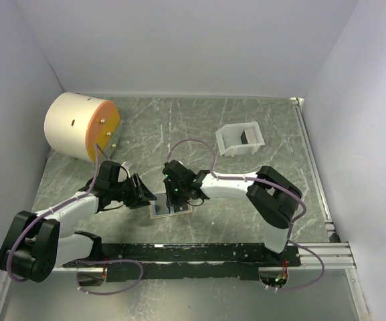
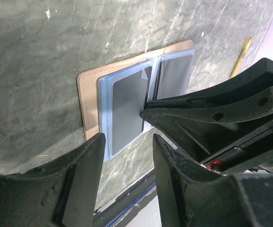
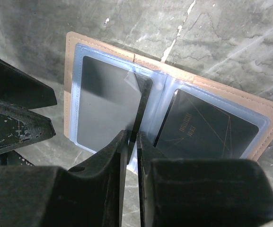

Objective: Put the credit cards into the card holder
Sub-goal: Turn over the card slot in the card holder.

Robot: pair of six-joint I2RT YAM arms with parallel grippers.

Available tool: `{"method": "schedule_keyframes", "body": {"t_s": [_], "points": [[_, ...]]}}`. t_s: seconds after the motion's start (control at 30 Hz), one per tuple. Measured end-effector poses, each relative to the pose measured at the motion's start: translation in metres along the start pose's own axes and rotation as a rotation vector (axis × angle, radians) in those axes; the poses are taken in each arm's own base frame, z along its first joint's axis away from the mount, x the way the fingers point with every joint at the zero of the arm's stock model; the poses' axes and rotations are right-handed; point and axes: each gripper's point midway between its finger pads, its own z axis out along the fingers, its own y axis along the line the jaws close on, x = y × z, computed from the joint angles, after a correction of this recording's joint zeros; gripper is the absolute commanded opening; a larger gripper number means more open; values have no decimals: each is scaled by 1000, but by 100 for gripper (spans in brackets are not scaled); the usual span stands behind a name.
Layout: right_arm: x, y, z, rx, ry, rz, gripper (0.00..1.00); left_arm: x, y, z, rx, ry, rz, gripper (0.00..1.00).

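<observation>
right gripper [image 3: 132, 137] nearly shut, empty, at edge of credit card [image 3: 142, 106] in open card holder [image 3: 70, 71] | left gripper [image 2: 127, 142] half-open, empty, alongside | white tray [image 1: 231, 148] behind

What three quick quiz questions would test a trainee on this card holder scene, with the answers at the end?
1. True or false: the card holder lies folded shut.
2. What do the right arm's fingers pinch? A: a credit card, edge-on. B: a coin. C: nothing.
3. Fill in: the left arm's fingers stand ____, with nothing between them.
Key: 1 false, it lies open; 2 C; 3 open.
</observation>
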Motion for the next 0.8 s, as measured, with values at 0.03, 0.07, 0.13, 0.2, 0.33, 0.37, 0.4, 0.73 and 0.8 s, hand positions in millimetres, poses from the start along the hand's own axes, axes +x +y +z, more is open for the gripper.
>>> {"method": "schedule_keyframes", "body": {"t_s": [0.03, 0.07, 0.13, 0.2, 0.33, 0.37, 0.4, 0.73, 0.8], "points": [[0, -1, 0, 9, -1, -3, 12, 0, 0, 0, 2, -1, 1, 56], [0, -1, 1, 17, -2, -5, 12, 0, 0, 0, 3, -1, 2, 56], [1, -2, 1, 29, -4, -8, 11, 1, 0, 1, 8, -1, 2, 56], [1, -3, 1, 37, -7, -9, 10, 1, 0, 1, 14, 0, 1, 56], [1, -4, 1, 44, -10, -10, 9, 2, -2, 3, 30, 7, -2, 56], [1, -4, 1, 46, -11, -10, 9, 2, -2, 3, 34, 8, -4, 56], [1, -4, 1, 47, -11, -11, 9, 3, -2, 4, 37, 10, -6, 56], [1, -6, 1, 59, -17, -15, 5, 3, -3, 4, 49, 11, -8, 56], [1, -6, 1, 62, -18, -15, 5, 3, -3, 4, 49, 10, -8, 56]]}}
